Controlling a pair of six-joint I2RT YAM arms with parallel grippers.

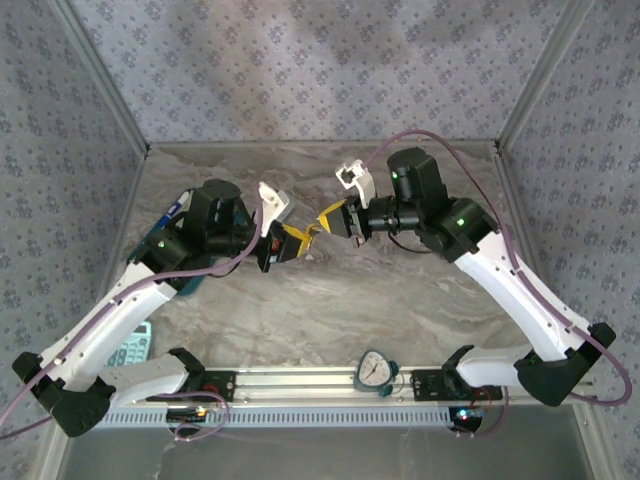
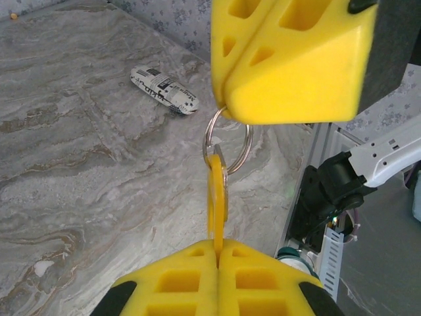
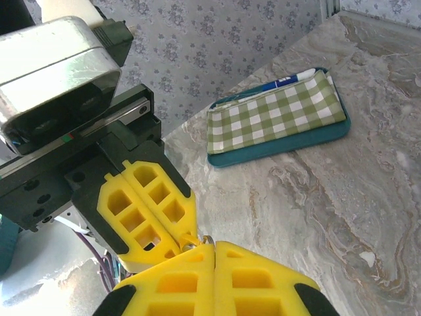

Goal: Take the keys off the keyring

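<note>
Both grippers meet above the middle of the table. My left gripper (image 1: 290,242) (image 2: 217,242) is shut on the key (image 2: 216,191), holding its flat yellow head edge-on. The key hangs from a thin silver keyring (image 2: 227,141). My right gripper (image 1: 328,222) (image 3: 214,245) is shut on the far side of that keyring, and its yellow fingers (image 2: 289,59) come in from above in the left wrist view. In the right wrist view the left gripper's fingers (image 3: 145,210) are just short of mine, with a sliver of the keyring (image 3: 206,239) between them. The key's stem is hidden.
A green checked pouch on a teal case (image 3: 276,115) lies at the table's left, partly under the left arm. A small printed packet (image 2: 164,89) lies on the marble. A calculator (image 1: 135,345) and a round timer (image 1: 375,370) sit near the front rail.
</note>
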